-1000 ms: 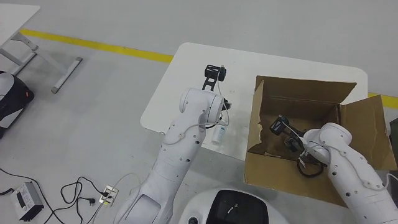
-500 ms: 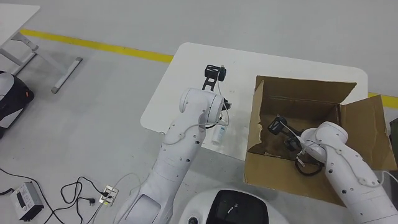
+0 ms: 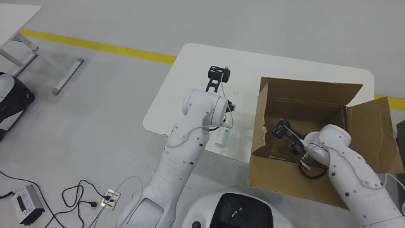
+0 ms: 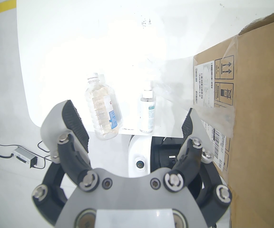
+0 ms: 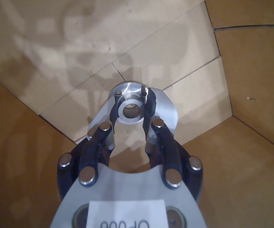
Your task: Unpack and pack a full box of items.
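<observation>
White table (image 3: 193, 79), cardboard box (image 3: 310, 90), grey floor (image 3: 95, 101), yellow line (image 3: 95, 45)

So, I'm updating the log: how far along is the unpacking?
Done: a clear bottle and a spray bottle sit on the table beside the box. Under way: the right end effector is closing on a metal ring inside the box, which looks otherwise bare. The left end effector hangs open and empty over the table. Left: lift the ring out, then repack everything.
</observation>
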Motion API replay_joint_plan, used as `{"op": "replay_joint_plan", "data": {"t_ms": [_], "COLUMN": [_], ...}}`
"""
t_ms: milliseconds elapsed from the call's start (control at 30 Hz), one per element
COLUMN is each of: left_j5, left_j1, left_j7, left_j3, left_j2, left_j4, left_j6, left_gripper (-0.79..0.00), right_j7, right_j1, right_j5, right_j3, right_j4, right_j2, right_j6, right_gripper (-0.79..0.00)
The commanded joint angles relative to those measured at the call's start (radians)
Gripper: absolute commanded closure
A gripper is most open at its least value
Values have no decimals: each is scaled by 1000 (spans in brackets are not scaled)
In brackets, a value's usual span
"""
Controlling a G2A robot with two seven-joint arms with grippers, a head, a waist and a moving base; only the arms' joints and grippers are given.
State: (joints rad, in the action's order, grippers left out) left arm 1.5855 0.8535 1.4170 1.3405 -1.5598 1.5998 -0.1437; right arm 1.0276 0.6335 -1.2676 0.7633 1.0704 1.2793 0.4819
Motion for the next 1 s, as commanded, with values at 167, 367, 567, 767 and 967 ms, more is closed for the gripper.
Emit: {"op": "replay_joint_plan", "data": {"t_ms": [167, 367, 567, 767, 967], "left_j5": [0, 0, 0, 0, 0], "left_j1": [0, 0, 0, 0, 0], "left_j7": [0, 0, 0, 0, 0], "left_j3": [0, 0, 0, 0, 0], "left_j2": [0, 0, 0, 0, 0], "left_j4": [0, 0, 0, 0, 0], "left_j6": [0, 0, 0, 0, 0], "left_gripper": [-785, -785, -785, -785, -785], "right_j7": [2, -22, -33, -63, -172], "right_j1": [-4, -3, 46, 222, 406], "right_j5": [-7, -6, -34, -32, 26], "right_j3": [-3, 27, 152, 390, 606], "right_j4": [-10, 29, 228, 565, 805], "right_j2": [6, 2, -38, -101, -137], "right_j6": [-6, -28, -54, -39, -28], "right_gripper": [0, 0, 0, 0, 0]}}
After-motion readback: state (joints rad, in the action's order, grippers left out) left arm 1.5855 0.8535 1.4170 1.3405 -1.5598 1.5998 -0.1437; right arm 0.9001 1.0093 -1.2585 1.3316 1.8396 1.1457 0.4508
